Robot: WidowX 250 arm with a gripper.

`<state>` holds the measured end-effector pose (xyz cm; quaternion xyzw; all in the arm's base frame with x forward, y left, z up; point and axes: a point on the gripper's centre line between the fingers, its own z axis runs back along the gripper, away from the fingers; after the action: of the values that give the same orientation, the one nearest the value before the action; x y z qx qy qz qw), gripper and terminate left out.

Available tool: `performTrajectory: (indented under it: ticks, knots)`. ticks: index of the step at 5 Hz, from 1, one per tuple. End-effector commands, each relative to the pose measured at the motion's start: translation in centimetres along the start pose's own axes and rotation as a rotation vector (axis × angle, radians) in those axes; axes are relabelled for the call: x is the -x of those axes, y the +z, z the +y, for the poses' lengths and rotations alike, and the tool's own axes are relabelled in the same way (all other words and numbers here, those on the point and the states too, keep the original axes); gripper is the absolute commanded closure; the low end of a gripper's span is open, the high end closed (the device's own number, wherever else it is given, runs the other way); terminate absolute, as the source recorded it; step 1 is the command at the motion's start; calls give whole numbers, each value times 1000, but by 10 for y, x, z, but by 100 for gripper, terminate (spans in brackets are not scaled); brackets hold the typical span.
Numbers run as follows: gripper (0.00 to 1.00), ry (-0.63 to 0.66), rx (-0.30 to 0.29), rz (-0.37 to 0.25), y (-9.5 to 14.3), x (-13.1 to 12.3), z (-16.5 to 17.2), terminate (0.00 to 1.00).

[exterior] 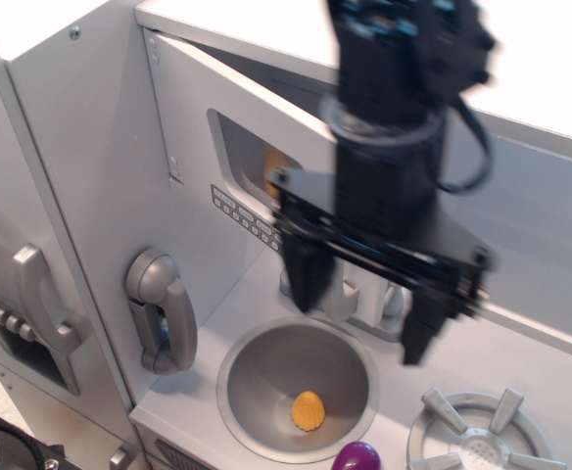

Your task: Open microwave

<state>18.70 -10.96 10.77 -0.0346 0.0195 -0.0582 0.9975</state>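
The microwave (217, 117) is the grey compartment at the top of the toy kitchen. Its flat door (203, 108) is hinged on the left and stands partly swung out, with a dark gap along its top edge. It has a rounded window (242, 157) and a row of tiny buttons (245, 219). Something orange (271, 179) shows through the window. My gripper (364, 308) is motion-blurred, with its fingers (304, 279) spread wide and nothing between them. It hangs in front of the door's free right edge, above the sink. The door's bar handle is hidden behind it.
A round sink (266, 367) below holds a yellow-orange piece (309, 410). A purple thing (357, 456) lies at the front edge. A grey phone handset (164, 313) hangs on the left wall. A burner (477, 441) sits at the lower right. A tall door with a curved handle (41, 299) stands at the far left.
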Motion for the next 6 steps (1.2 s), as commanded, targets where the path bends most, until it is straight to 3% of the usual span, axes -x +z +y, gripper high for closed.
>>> performTrajectory:
  ticks: [1,2,3,5,6]
  knots:
    - [0,-13,46,-104,10,-57,-46,0]
    - [0,-3,49,-173,18,-88,-45,0]
    - [0,10,40,-229,29,-98,-32,0]
    - [0,63,10,-266,41,-94,17,0]
    - [0,85,-18,-274,40,-79,43,0]
